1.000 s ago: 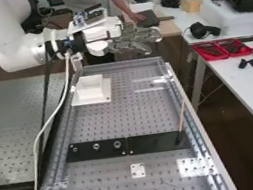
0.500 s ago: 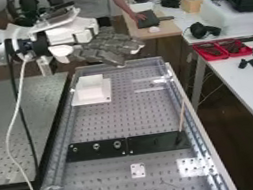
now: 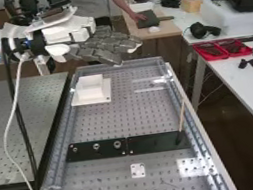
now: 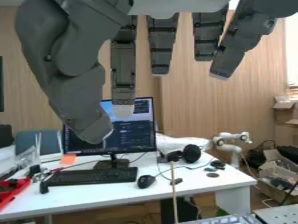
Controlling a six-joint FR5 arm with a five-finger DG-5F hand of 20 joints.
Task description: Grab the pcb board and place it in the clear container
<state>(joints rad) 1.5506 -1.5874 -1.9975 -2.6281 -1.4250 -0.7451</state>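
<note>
In the high view the hand [image 3: 102, 47] is over the far left end of the perforated bench, fingers straight and pointing right, nothing held. The wrist view has the same hand [image 4: 160, 46], open, its thumb apart from the straight fingers. Toward the bench's far right lies a clear, see-through piece [image 3: 151, 83] that may be the clear container. A small white plate with holes [image 3: 138, 170] lies flat near the front middle. Which thing is the pcb board, I cannot tell.
A white block on a square base [image 3: 91, 90] stands at the far left. Black plates [image 3: 158, 142] cross the bench, with a thin upright stick [image 3: 181, 116] at their right end. A white desk [image 3: 242, 77] with red trays [image 3: 222, 49] is alongside.
Over the last second the hand has come nearer and to the left, its fingers showing larger. In the last half second it shifted only slightly left. The things on the bench have not moved.
</note>
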